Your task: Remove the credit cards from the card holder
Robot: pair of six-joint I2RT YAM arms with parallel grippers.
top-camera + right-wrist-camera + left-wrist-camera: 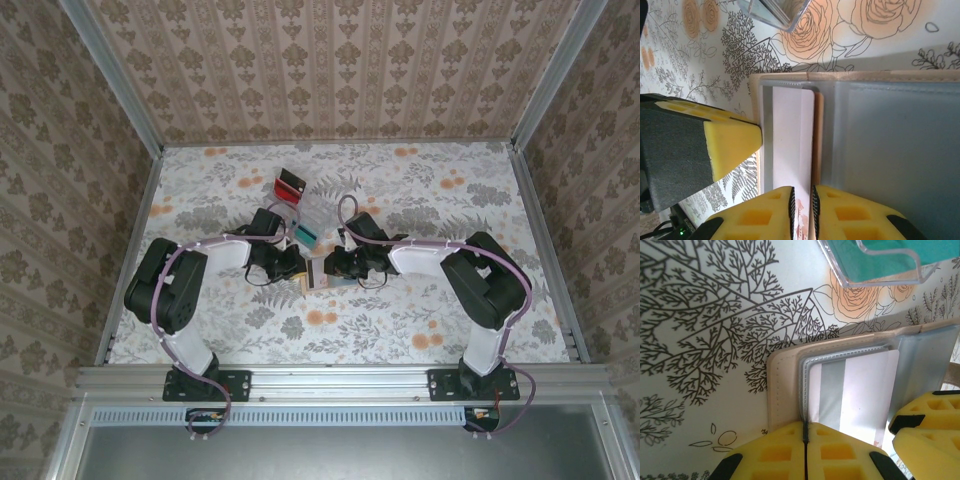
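Tan leather-like card holder [316, 276] lay open and flat on floral table [450, 320], mid-table betw. the two arms, on near side of clear stand [880, 275] w/ teal card [875, 257]. Blue-grey pockets faced up. One pale credit card [790, 135] w/ grey stripe sat in outer pocket. Thin orange edge [818, 130] beside it, poss. 2nd card, couldn't confirm.

L gripper [805, 429]: pads [840, 450] pressed together on holder's pocket edge near the corner, pinning that side. R gripper [802, 192]: pads nearly together w/ card's near edge betw. them. Looked like a pinch on the card, contact not fully clear.

Handling, my est.: card light, thin, stiff in plane but flexes. Glossy, so prob. slippery under foam. Holder soft and light, would drag along w/ card unless held down. Pocket likely snug, so some friction. Best hold = card's exposed long edge, pulled straight along pocket axis, no twist. Holder best gripped at stitched rim, clear of pocket mouth.
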